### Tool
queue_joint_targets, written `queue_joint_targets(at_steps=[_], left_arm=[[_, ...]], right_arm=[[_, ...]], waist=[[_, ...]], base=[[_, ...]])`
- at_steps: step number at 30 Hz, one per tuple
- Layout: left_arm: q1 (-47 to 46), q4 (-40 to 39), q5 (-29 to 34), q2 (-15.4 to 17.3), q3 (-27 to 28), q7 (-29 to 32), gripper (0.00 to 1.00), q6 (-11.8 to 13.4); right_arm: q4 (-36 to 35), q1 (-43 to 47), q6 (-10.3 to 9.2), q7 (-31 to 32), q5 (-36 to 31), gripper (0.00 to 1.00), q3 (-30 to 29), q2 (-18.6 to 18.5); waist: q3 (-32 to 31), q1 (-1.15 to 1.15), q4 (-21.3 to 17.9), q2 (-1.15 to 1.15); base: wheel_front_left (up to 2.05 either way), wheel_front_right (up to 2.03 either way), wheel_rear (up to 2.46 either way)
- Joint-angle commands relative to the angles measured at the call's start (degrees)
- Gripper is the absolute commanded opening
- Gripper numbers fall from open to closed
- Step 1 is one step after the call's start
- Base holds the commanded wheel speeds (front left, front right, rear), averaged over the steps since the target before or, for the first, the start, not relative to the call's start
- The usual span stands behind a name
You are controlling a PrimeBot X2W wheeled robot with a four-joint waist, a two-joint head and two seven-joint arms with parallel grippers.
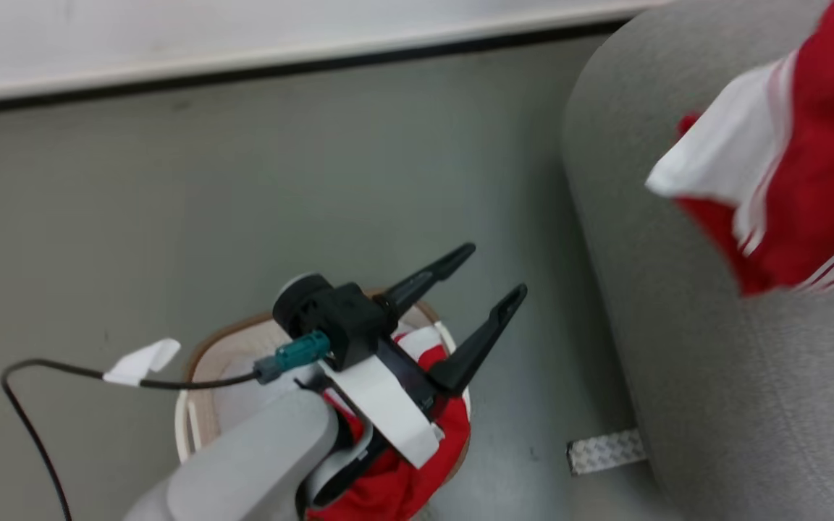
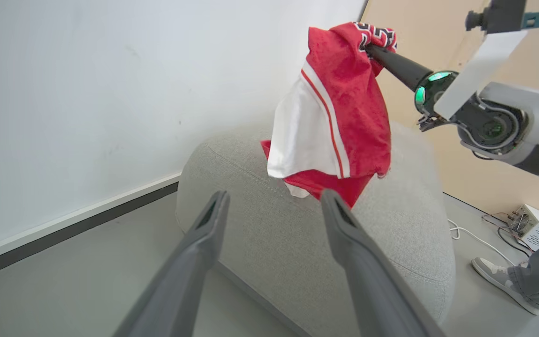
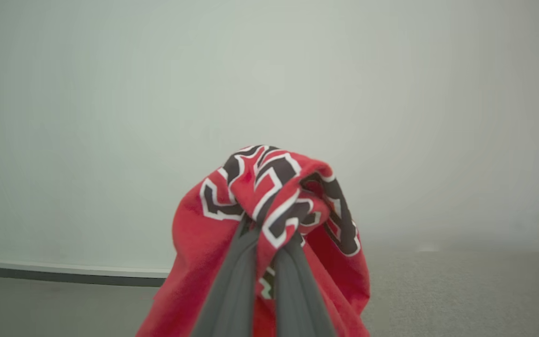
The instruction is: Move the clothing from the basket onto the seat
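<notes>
My right gripper (image 3: 272,229) is clamped fully shut on a bunched fold of a red garment (image 3: 190,267). The garment hangs from it at the upper right of the head view, over the grey seat (image 1: 677,362). My left gripper (image 1: 496,270) is spread wide and empty at lower centre, above the basket (image 1: 203,346), where more red clothing (image 1: 388,492) lies. The hold is only a pinch of crumpled cloth, so a swing could work it loose. If I let go too near the seat's rounded edge, the garment would likely slide to the floor (image 1: 316,181). It could also snag on my fingers.
</notes>
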Motion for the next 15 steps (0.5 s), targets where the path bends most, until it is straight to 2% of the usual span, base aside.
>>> queue_joint_targets(at_steps=[1, 6, 10, 15], left_arm=[[-0.9, -0.4, 0.8, 0.6, 0.3, -0.2, 1.0, -0.1], [-3.5, -2.8, 1.6, 1.6, 1.5, -0.3, 1.0, -0.2], [-4.6, -4.1, 1.7, 2.6, 2.7, -0.7, 1.0, 0.1], [-4.7, -4.1, 1.8, 2.4, 3.4, -1.1, 1.0, -0.1]], right_arm=[[0.6, -2.0, -0.12, 0.5, -0.7, 0.0, -1.2, -0.8], [4.8, -11.7, -0.12, 4.3, -2.2, 0.0, -9.8, -4.2], [10.0, -17.8, -0.12, 5.5, -5.2, 0.0, -17.4, -5.4], [17.4, -20.0, -0.13, 4.1, -11.4, 0.0, -28.4, -5.8]], waist=[[6.0, -0.02, 3.3, 0.0], [11.5, -0.02, 5.7, 0.0], [14.7, -0.02, 7.1, 0.0], [16.0, -0.02, 8.6, 0.0]], base=[[0.0, 0.0, 0.0], [0.0, 0.0, 0.0], [0.0, 0.0, 0.0], [0.0, 0.0, 0.0]])
